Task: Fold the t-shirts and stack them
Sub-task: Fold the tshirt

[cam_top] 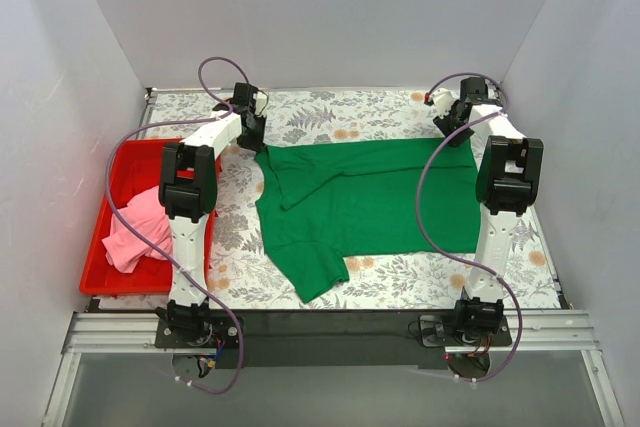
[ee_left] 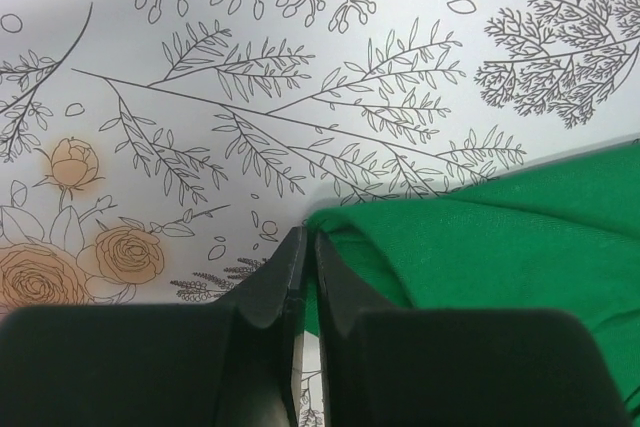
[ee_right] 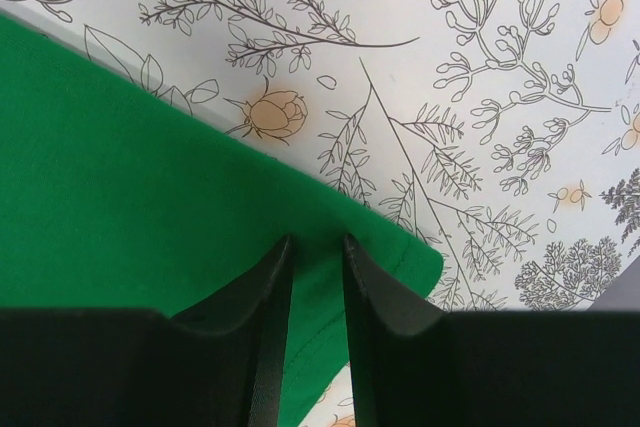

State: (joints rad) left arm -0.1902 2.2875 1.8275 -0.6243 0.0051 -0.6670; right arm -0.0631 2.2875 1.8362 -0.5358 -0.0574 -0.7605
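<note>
The green t-shirt (cam_top: 370, 197) lies spread on the flowered table, with one sleeve or corner hanging toward the near side. My left gripper (cam_top: 250, 134) is at its far left corner. In the left wrist view the gripper (ee_left: 305, 239) is shut on the edge of the green cloth (ee_left: 500, 257). My right gripper (cam_top: 456, 127) is at the far right corner. In the right wrist view its jaws (ee_right: 317, 243) stand a narrow gap apart over the green cloth (ee_right: 130, 177), which lies flat beneath them. The pink t-shirt (cam_top: 135, 229) lies crumpled in the tray.
A red plastic tray (cam_top: 125, 159) stands at the left edge of the table, beside the left arm. White walls close in the table at the back and both sides. The arms' cables loop over the cloth.
</note>
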